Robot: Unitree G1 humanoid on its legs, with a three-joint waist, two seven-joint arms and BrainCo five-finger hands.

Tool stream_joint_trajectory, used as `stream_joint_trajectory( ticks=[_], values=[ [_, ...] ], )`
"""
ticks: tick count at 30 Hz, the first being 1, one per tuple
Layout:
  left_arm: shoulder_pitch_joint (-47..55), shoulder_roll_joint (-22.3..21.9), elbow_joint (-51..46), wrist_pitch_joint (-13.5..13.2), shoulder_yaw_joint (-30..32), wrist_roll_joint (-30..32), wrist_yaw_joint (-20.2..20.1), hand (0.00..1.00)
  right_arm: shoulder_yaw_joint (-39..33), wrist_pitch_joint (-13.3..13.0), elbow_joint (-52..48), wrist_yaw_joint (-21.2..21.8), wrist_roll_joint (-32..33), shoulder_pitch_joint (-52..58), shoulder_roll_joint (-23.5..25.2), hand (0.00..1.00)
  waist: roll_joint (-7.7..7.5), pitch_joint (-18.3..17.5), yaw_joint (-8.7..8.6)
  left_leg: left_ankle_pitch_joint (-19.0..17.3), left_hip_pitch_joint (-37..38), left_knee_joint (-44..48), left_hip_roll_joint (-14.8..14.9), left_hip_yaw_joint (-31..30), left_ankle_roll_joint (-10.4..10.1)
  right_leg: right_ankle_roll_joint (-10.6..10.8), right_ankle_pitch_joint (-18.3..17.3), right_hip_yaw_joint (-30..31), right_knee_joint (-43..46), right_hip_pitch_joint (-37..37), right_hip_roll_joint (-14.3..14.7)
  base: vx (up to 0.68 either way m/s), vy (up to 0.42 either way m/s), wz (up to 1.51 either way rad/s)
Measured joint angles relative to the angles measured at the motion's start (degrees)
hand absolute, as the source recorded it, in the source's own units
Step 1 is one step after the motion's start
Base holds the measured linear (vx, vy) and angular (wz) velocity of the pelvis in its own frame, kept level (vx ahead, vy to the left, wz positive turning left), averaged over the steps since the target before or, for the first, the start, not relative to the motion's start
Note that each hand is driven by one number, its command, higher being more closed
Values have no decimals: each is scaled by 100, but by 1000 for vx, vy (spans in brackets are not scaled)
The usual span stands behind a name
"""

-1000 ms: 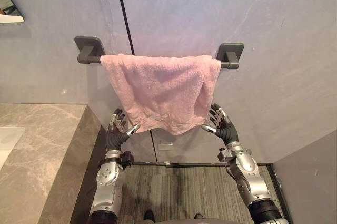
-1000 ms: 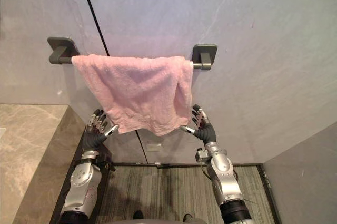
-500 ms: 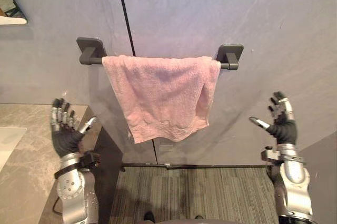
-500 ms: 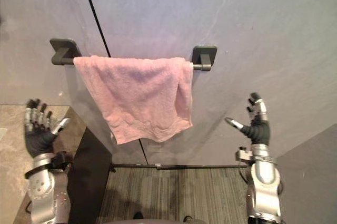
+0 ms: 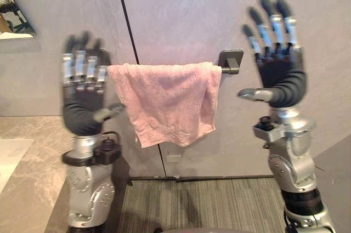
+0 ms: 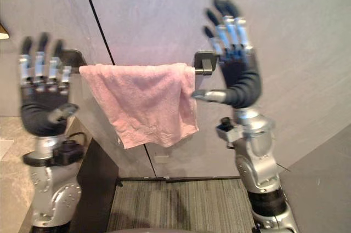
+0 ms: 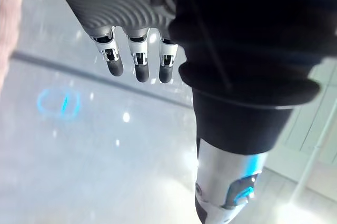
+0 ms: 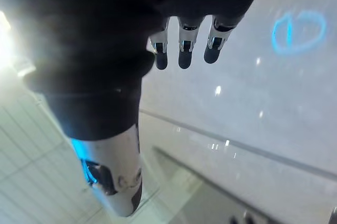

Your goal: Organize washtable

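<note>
A pink towel (image 5: 167, 98) hangs folded over a dark wall rail (image 5: 230, 62), its lower edge uneven. My left hand (image 5: 83, 98) is raised beside the towel's left edge, fingers straight up, holding nothing, and it covers the rail's left bracket. My right hand (image 5: 278, 68) is raised to the right of the rail's right bracket, fingers spread upward, thumb pointing toward the towel, apart from it. In the wrist views the fingers (image 7: 138, 63) of the left hand and the fingers (image 8: 181, 50) of the right hand hang straight with nothing in them.
A stone washtable top (image 5: 27, 178) with a white basin (image 5: 8, 153) lies at the lower left. A shelf edge (image 5: 13, 24) shows at the upper left. Grey wall panels stand behind the rail, and striped flooring (image 5: 203, 203) lies below.
Both hands have risen from waist height to beside the rail, closer to the camera, still with straight fingers. The towel hangs unmoved. The camera has tilted slightly.
</note>
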Motion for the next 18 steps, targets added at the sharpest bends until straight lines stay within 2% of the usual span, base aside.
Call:
stream_joint_trajectory(
  ticks=[2, 5, 8, 18],
  values=[
    [-149, 91, 241, 128, -738, -250, -274, 0, 550, 21, 217, 94, 94, -289, -8, 0, 1, 0, 0, 1, 16, 0, 1, 15, 1, -1, 2, 16, 7, 2, 1, -32, -2, -4],
    [-200, 269, 579, 369, -1151, -373, -520, 0, 955, 88, 575, 182, 253, -432, -75, 0, 5, 0, 0, 2, 21, -1, 3, 34, 1, -3, 11, 36, 4, 1, 6, -23, -5, -3],
    [-199, 384, 808, 493, -1196, -421, -617, 0, 1194, 257, 784, 272, 344, -433, -247, 0, 8, 2, 1, 2, 19, -1, 3, 71, 1, -1, 23, 73, 2, 10, 6, 2, -2, -6],
    [-7, 467, 1606, 554, -1186, -171, -599, 0, 1731, 536, 1433, 415, 494, -417, -388, 0, 24, 7, 9, 3, 2, -3, 4, 100, 3, -9, 53, 105, -18, -14, 8, -4, -1, -1]
  ],
)
